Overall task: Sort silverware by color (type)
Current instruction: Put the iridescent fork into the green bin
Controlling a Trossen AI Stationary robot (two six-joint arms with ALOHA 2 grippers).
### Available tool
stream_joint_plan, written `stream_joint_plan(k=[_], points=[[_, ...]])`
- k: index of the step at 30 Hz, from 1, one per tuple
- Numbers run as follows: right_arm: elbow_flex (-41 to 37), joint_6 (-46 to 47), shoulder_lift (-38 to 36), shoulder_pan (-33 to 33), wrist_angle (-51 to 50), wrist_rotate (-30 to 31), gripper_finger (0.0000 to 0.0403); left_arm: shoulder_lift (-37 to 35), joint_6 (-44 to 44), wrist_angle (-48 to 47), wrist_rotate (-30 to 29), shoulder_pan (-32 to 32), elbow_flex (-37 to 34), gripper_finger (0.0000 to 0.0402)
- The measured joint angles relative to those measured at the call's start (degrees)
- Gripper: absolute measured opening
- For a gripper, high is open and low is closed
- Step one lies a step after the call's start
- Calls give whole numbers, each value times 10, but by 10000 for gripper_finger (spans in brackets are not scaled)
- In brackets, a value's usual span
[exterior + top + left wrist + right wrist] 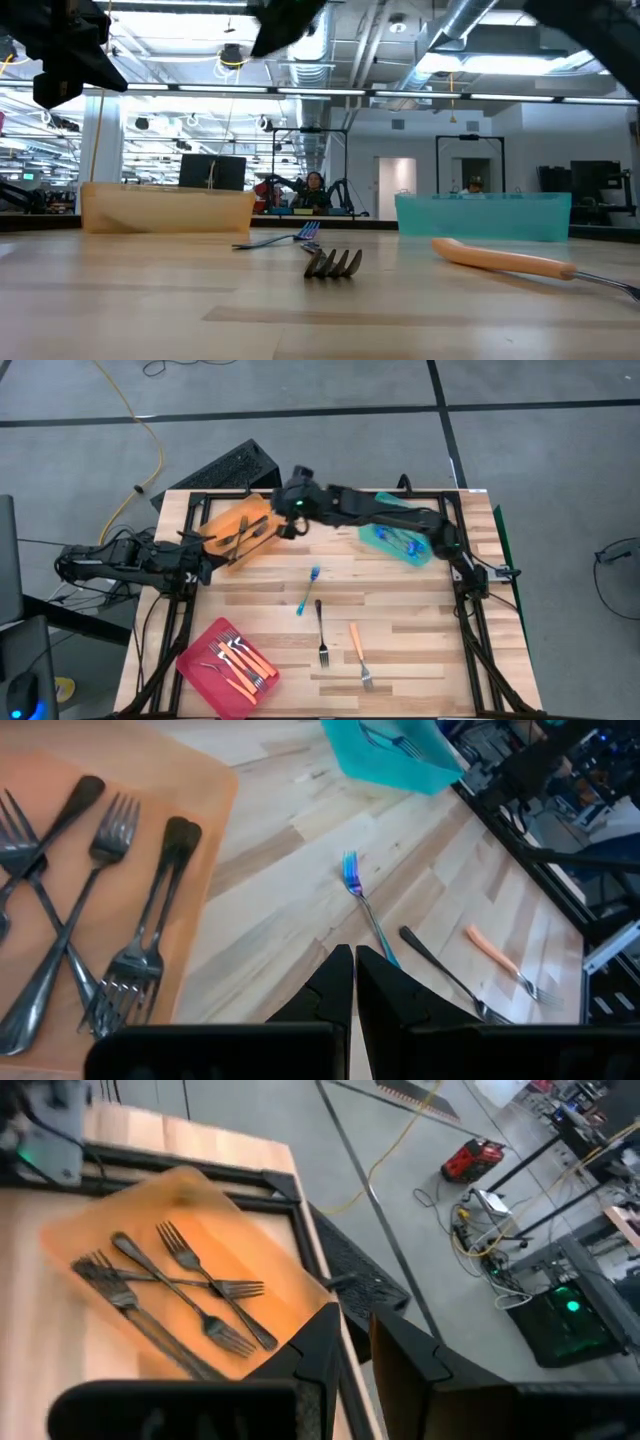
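Right now I have the right gripper (281, 526) reached far across the table, hovering over the near edge of the orange tray (214, 523) at the back left. From its own camera I see its two fingers (322, 1342) slightly apart with nothing between them, so it is released and empty. Below it the orange tray (195, 1220) holds several dark metal forks (205, 1295) lying crossed over one another.

My left gripper (204, 567) is raised above the left side of the table, just beside that same tray, its fingers (340, 985) clenched together on nothing. Its camera shows the dark forks (125, 955) in the orange tray (215, 800) on one side and wood with three loose forks on it ahead.

Out on the open tabletop (400, 610) three forks lie loose: a blue-handled fork (309, 590) near the middle, a dark fork (321, 632) nearer the front, and an orange-handled fork (359, 654) just beside it to the right. The level camera shows the dark fork's tines (334, 262) pointing toward me and the orange handle (505, 260) lying flat.

The teal tray (384, 546) at the back right holds blue-handled forks (403, 542). The pink tray (195, 660) at the front left holds orange-handled forks (240, 660).
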Motion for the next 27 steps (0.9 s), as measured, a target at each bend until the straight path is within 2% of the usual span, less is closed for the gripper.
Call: stream_joint_plan(k=[9, 13, 19, 22, 27], points=[[1, 122, -143, 43, -189, -1, 81, 0, 0, 0, -39, 0, 0, 0], [1, 187, -178, 76, -287, -2, 81, 0, 2, 0, -56, 0, 0, 0], [-1, 289, -178, 132, -445, -4, 81, 0, 5, -1, -59, 0, 0, 0], [-16, 315, -162, 159, -486, -5, 81, 0, 5, -1, -64, 0, 0, 0], [-55, 302, -115, 195, -448, -5, 82, 0, 5, -1, -69, 0, 0, 0]])
